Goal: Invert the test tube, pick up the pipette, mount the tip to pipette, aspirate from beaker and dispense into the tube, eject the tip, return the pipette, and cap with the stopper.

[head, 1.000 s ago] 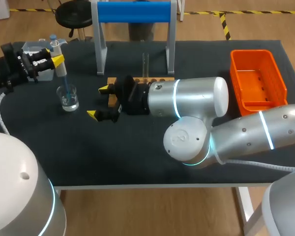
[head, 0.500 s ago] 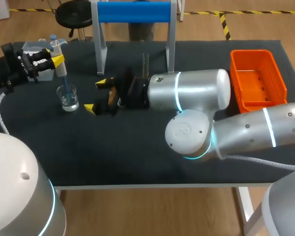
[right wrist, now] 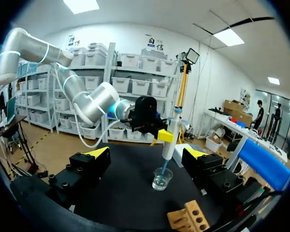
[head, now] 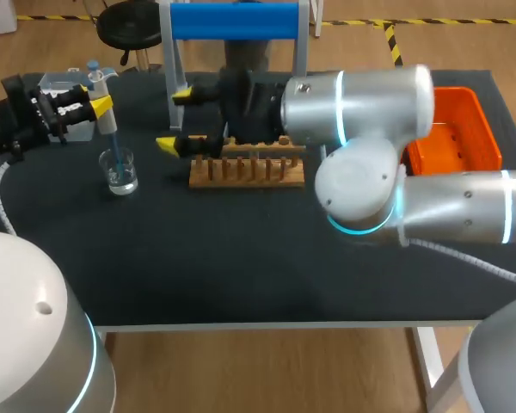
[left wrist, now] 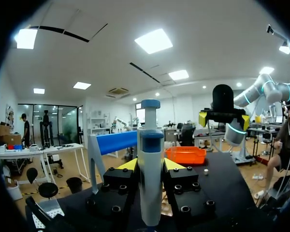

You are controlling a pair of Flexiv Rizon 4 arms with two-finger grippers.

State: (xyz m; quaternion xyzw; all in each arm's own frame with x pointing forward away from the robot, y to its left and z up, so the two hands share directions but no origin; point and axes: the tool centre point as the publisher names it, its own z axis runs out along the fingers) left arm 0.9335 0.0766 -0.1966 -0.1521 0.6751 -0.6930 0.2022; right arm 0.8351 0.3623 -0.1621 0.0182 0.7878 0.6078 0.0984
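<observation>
My left gripper (head: 93,105) is shut on the white and blue pipette (head: 103,107) at the table's left. The pipette stands upright, and its blue tip reaches down into the glass beaker (head: 119,170). In the left wrist view the pipette (left wrist: 150,179) stands between the yellow-tipped fingers (left wrist: 128,165). My right gripper (head: 175,120) hangs open and empty over the left end of the wooden tube rack (head: 245,169). From the right wrist view, the open gripper (right wrist: 146,154) faces the beaker (right wrist: 162,180) and the pipette (right wrist: 171,140). The right arm hides the test tube.
An orange bin (head: 464,138) sits at the far right, partly behind my right arm. A stand with a blue bar (head: 232,21) rises at the back middle. A clear box (head: 64,86) stands behind my left gripper. A corner of the rack (right wrist: 188,217) lies below the right gripper.
My right arm has risen, uncovering the rack. Its gripper stayed open. The left arm and pipette have not moved.
</observation>
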